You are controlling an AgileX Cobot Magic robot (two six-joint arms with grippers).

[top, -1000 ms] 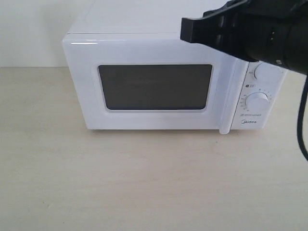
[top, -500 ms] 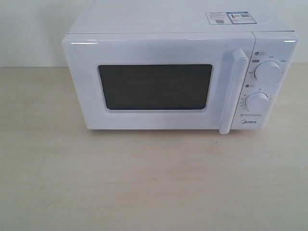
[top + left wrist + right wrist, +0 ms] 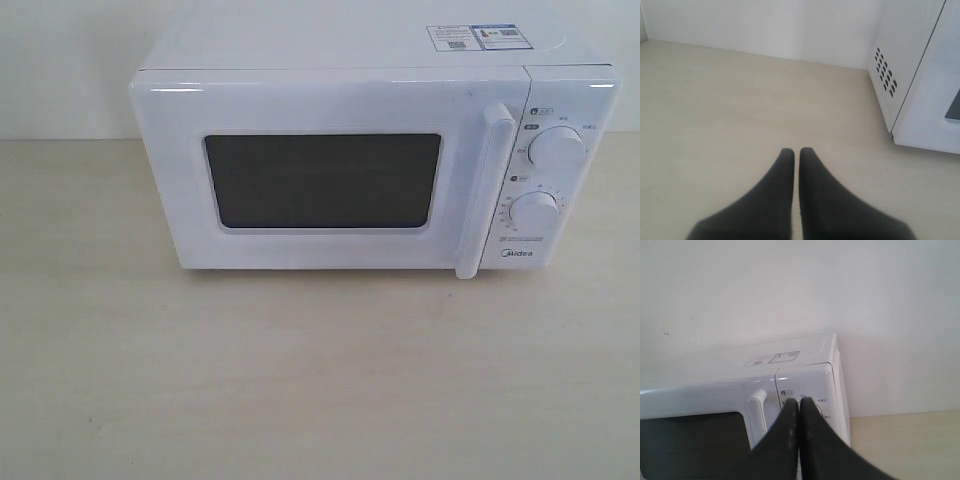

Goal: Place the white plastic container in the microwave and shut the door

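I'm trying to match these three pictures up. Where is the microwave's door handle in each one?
Exterior view: the handle stands upright between the dark window and the dials.
Left wrist view: not in it; only the microwave's vented side and a window corner show.
Right wrist view: the handle sits between the window and the right gripper.
Shared landmark: the dark window, seen in all three.

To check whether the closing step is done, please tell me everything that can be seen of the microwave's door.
The door is shut, flush with the front of the microwave, which stands on the pale table. It looks like glossy white plastic with rounded corners. A dark rectangular window fills its middle; nothing shows through it. A vertical white bar handle runs along the edge beside the two dials. The door stands upright, and nothing touches it.
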